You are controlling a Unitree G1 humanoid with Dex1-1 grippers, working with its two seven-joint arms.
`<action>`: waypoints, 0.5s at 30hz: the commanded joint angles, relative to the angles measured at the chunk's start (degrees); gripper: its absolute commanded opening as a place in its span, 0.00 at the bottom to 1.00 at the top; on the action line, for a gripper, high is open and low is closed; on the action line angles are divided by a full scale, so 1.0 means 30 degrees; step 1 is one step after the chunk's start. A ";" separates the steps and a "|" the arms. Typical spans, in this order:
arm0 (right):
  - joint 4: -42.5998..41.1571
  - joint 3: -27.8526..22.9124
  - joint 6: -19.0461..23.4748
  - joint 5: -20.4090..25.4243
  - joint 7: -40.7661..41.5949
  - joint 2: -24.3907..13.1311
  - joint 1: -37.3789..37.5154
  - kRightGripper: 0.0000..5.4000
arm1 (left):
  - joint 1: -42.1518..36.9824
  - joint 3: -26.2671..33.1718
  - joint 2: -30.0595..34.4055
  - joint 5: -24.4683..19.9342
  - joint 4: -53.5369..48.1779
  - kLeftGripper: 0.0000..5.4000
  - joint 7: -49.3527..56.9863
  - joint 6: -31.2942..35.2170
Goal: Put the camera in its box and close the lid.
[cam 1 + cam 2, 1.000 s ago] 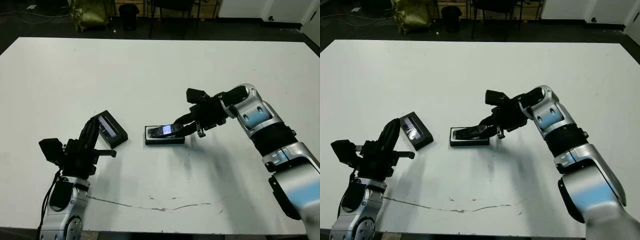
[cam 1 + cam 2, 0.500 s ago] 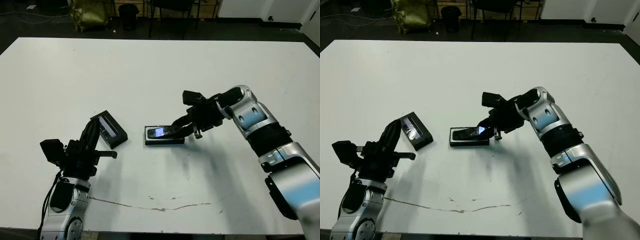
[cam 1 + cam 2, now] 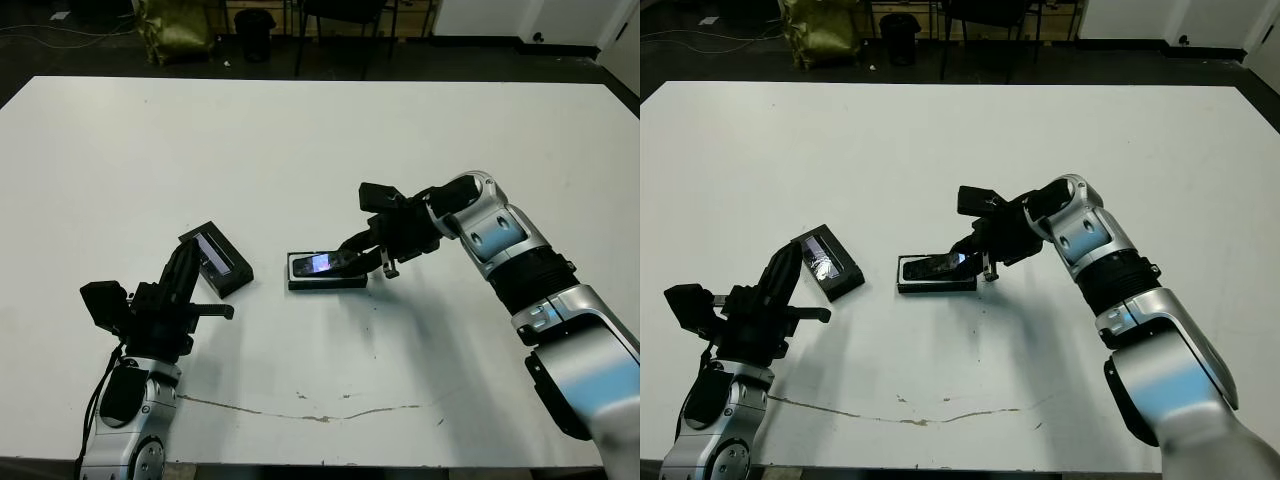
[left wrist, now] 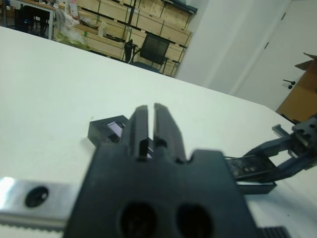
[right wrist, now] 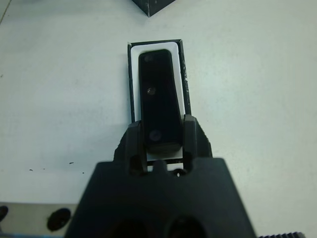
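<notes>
Stretching across the near edge of the white desk (image 3: 300, 140) is a thin dark scratch (image 3: 310, 412). The left pincer (image 3: 185, 268) is hovering just above the desk near the front left corner, its two fingers pressed together and gripping nothing. One lid (image 3: 218, 262) is lying flat just beyond it, its pale strip facing up. One box (image 5: 132, 79) is sitting near the middle, well apart from the lid, white lining showing. One camera (image 5: 158, 109) is lying lengthwise inside it, its near end pinched by the right pincer (image 5: 161, 139), fingers (image 5: 190, 136) closing on either side. Beyond the desk a dark floor is showing, with chair legs and a yellowish bag (image 3: 178, 25).
</notes>
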 commanded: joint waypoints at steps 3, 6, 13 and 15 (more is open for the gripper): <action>-0.0091 0.0386 0.1159 0.0077 -0.0296 0.0882 0.0766 0.07 | 0.0254 0.0017 0.0031 0.0293 0.0205 0.00 0.0065 -0.0076; -0.0121 0.0206 0.0910 0.0184 -0.0506 0.0862 0.0863 0.07 | 0.0280 0.0013 -0.0038 0.0245 0.0120 0.00 0.0206 0.0098; 0.0386 0.0341 -0.2371 -0.0163 -0.0466 0.0619 0.0748 0.30 | 0.0267 -0.0005 0.0008 0.0211 0.0259 0.00 0.0048 -0.0124; 0.0694 0.0235 -0.2332 -0.0107 -0.0449 0.0718 0.0681 0.38 | 0.0253 0.0002 -0.0034 0.0172 0.0262 0.00 0.0113 -0.0045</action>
